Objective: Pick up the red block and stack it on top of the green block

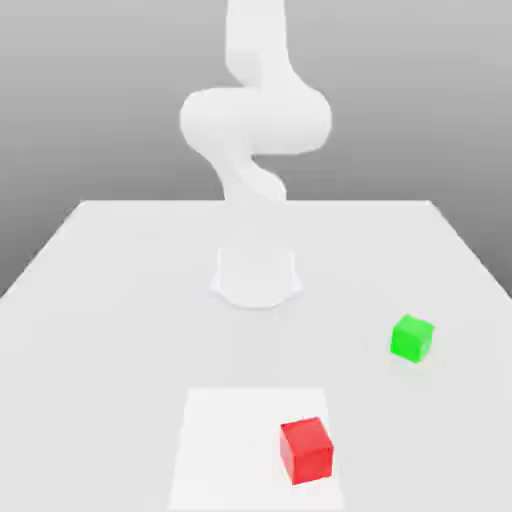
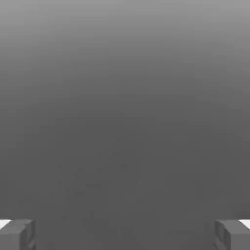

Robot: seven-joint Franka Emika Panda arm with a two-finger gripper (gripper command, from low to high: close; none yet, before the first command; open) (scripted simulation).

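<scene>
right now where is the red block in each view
exterior view: red block near the front, on the paler square patch, slightly toward the exterior view's right
hand view: open gripper facing plain grey
shared landmark: the robot, arm in the exterior view, gripper in the hand view

My arm [image 1: 255,130] is rising from its base on the white table [image 1: 120,270]. The red block [image 1: 306,450] is sitting on a paler square patch [image 1: 220,440], well apart from the green block [image 1: 411,338].

A white table [image 1: 110,300] carries two cubes, well apart. The red block [image 1: 306,450] sits on a paler square patch [image 1: 225,450] — the green block [image 1: 411,338] lies toward the exterior view's right.
</scene>
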